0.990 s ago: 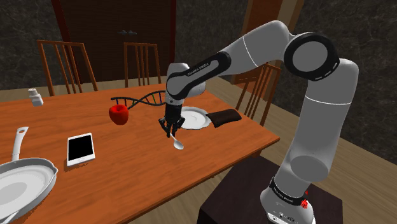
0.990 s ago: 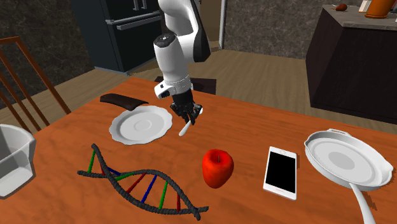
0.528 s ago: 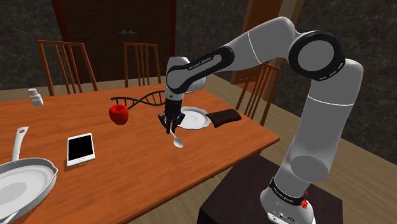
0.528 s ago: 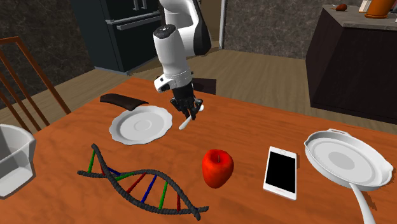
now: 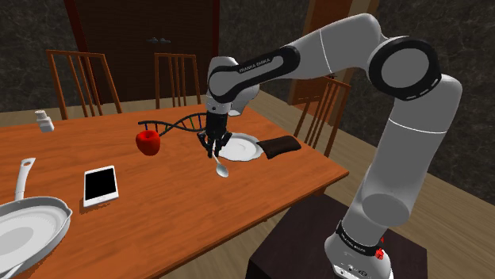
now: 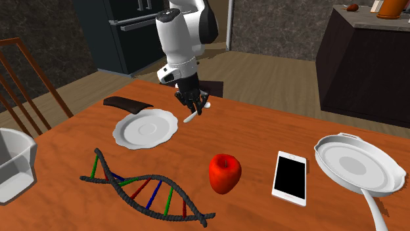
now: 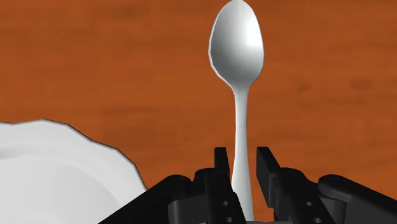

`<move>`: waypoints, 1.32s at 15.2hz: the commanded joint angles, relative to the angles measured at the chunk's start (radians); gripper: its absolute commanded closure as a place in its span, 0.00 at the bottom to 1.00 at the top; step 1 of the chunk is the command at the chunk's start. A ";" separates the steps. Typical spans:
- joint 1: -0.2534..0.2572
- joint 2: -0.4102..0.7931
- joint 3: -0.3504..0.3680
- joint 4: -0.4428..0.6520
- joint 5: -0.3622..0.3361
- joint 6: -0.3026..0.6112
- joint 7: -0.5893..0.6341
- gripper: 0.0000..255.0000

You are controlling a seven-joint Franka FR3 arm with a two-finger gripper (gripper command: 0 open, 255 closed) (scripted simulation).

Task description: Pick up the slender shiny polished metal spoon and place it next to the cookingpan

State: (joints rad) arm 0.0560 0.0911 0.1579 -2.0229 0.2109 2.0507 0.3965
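Wrist view shows the claw [image 7: 242, 159] clamped on the thin handle of the spoon [image 7: 236, 51]. The pale bowl of the spoon points straight away from the hand, over the bare brown wood of the surface [image 7: 95, 63] and just beside the edge of the white plate [image 7: 51, 172]. I think a grip on the handle leaves the bowl free, so the spoon can be laid down flat before the claw meets the wood. In the shoulder view the spoon hangs from the claw in the air, apart from the surface and near the plate. The white pan [image 6: 358, 164] lies well apart, at the second exterior view's right, with a red apple [image 6: 225, 172] and a phone [image 6: 290, 176] between. By my judgement the lift is done and the carry to the pan is not yet made. The height seems too low to pass over the apple.
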 commanded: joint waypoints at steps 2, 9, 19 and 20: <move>-0.001 -0.015 -0.001 0.022 -0.001 -0.037 0.006 1.00; -0.003 -0.044 -0.002 0.082 -0.004 -0.125 0.020 1.00; 0.094 0.132 0.067 0.315 -0.044 -0.150 0.204 1.00; 0.107 0.159 0.074 0.350 -0.052 -0.155 0.226 1.00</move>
State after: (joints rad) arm 0.1488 0.2133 0.2245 -1.7260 0.1689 1.9078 0.5951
